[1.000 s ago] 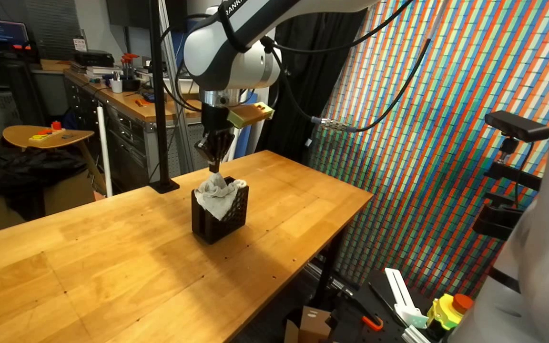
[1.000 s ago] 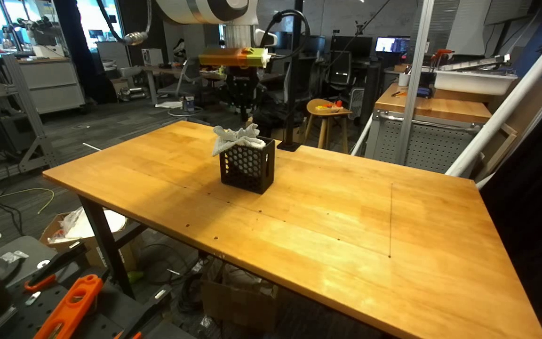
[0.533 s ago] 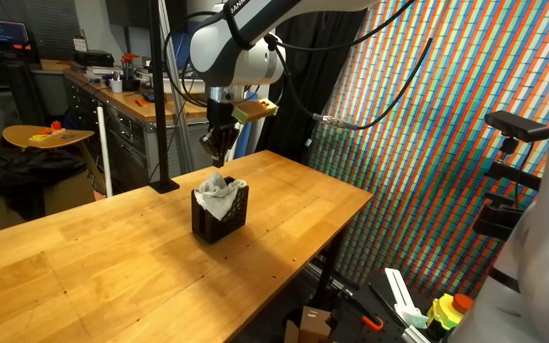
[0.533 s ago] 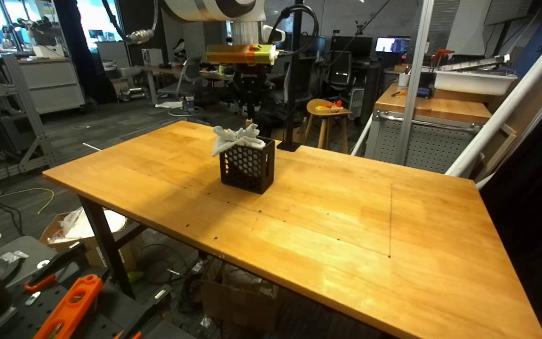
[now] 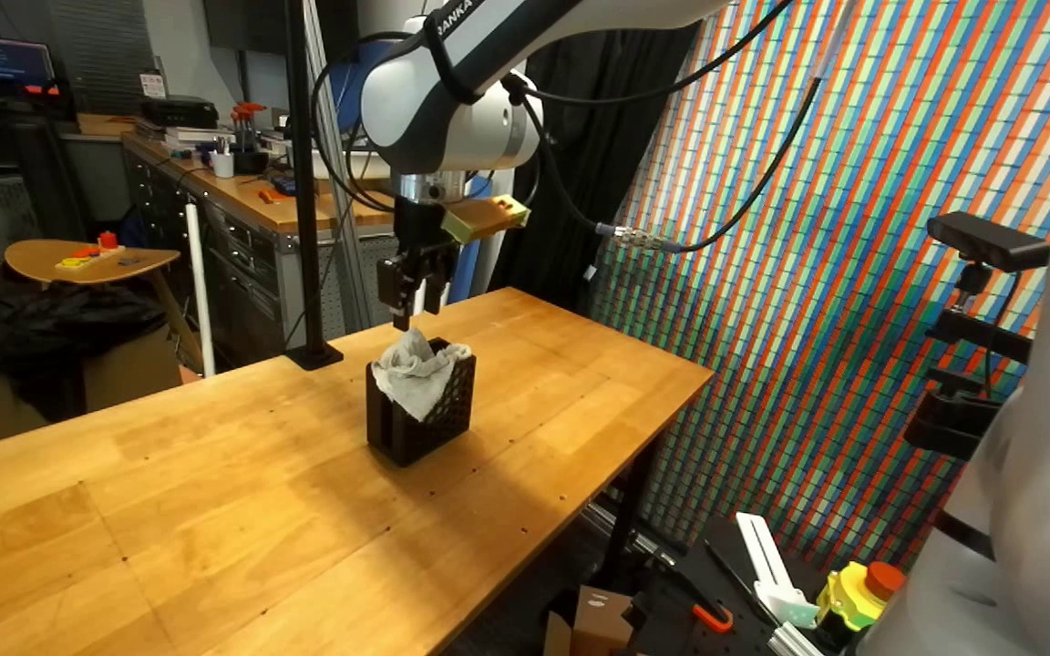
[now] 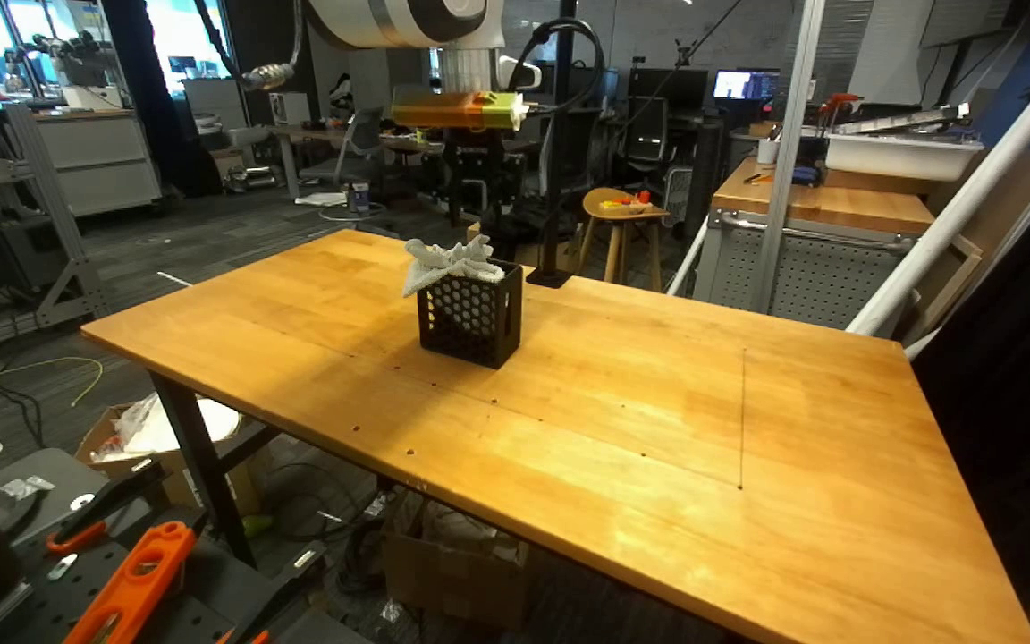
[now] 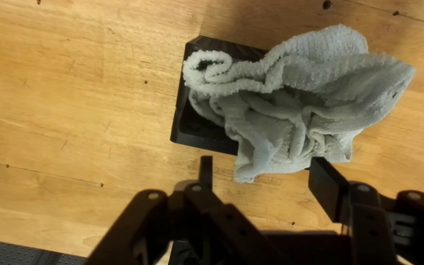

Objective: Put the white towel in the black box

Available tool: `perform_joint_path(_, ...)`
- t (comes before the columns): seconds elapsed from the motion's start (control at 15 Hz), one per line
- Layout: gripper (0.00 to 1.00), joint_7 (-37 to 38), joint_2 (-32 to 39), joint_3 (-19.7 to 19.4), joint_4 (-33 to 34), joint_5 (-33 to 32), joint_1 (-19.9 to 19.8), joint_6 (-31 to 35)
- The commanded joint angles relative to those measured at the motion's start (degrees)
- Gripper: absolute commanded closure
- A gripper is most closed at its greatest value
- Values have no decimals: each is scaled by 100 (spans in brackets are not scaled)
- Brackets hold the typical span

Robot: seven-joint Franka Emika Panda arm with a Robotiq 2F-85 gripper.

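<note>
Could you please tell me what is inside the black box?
The black box holds a crumpled white towel, partly draped over its rim; anything beneath the towel is hidden.

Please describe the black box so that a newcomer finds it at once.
On the brown wooden table, find the upright black post at the edge. Nearby stands the rectangular black box; unlike the post, it has honeycomb holes and a crumpled white cloth towel over its rim.
</note>
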Motion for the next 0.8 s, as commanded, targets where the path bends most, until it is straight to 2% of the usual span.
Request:
perform_joint_path(0.0,1,-68,144,18,130,9,7,120)
perform_joint_path(0.47,0,-109,483,30,209,44,-52,309)
perform_joint_path(0.53,25,-115,506,38,226,54,-57,319)
perform_joint_path(0.6,27,-118,530,42,242,45,-55,335)
perform_joint_path(0.73,41,-117,550,50,265,35,-51,358)
